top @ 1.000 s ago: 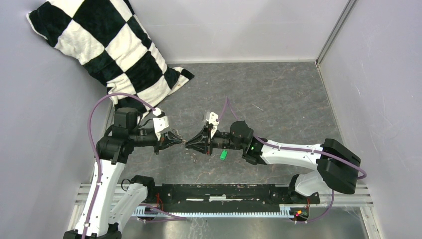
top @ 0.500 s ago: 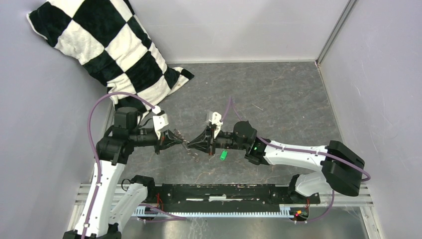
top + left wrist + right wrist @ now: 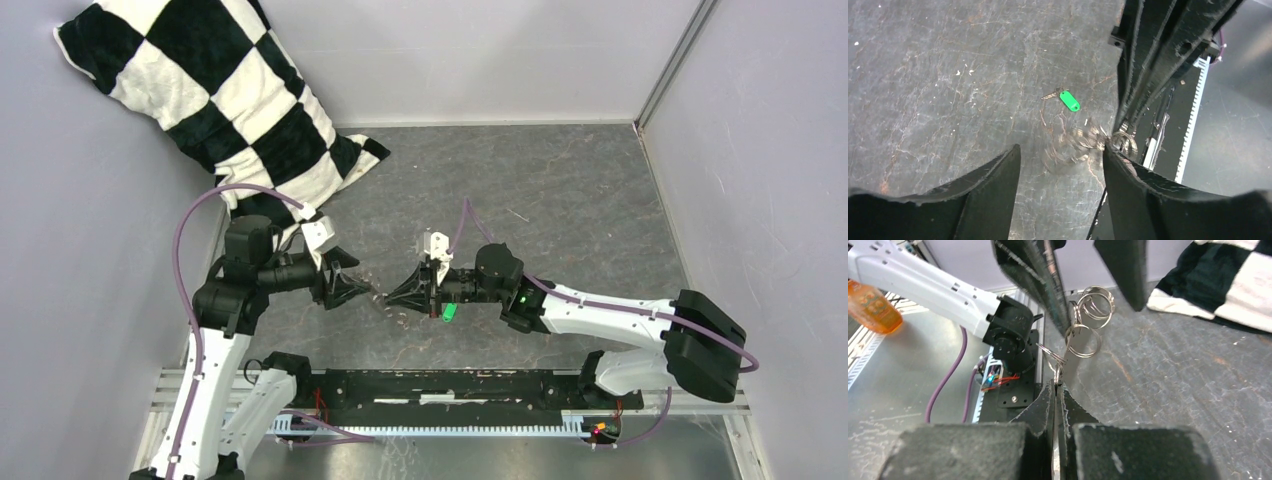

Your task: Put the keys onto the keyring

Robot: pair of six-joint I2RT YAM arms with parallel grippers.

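Observation:
The keys (image 3: 1068, 100), a small silvery key with a bright green tag, lie flat on the grey table (image 3: 560, 200), just below my right wrist (image 3: 449, 312). The keyring (image 3: 1083, 335) is a bunch of linked silvery rings hanging between the two grippers (image 3: 382, 300). My right gripper (image 3: 1056, 384) is shut on one small ring at its end (image 3: 392, 297). My left gripper (image 3: 1060, 150) stands open (image 3: 362, 292). Its fingers (image 3: 1033, 270) straddle the top rings, and one fingertip touches a ring (image 3: 1125, 142). Part of the keyring is motion-blurred in the left wrist view.
A black-and-white checkered pillow (image 3: 210, 90) leans in the back left corner, close behind the left arm. A black rail (image 3: 450, 385) runs along the near edge between the arm bases. Grey walls enclose the table. An orange object (image 3: 868, 307) shows beside the left arm.
My left gripper has opened and let go of the keyring. The right gripper closed on a ring and drifted slightly right and down with it. The green key stayed put.

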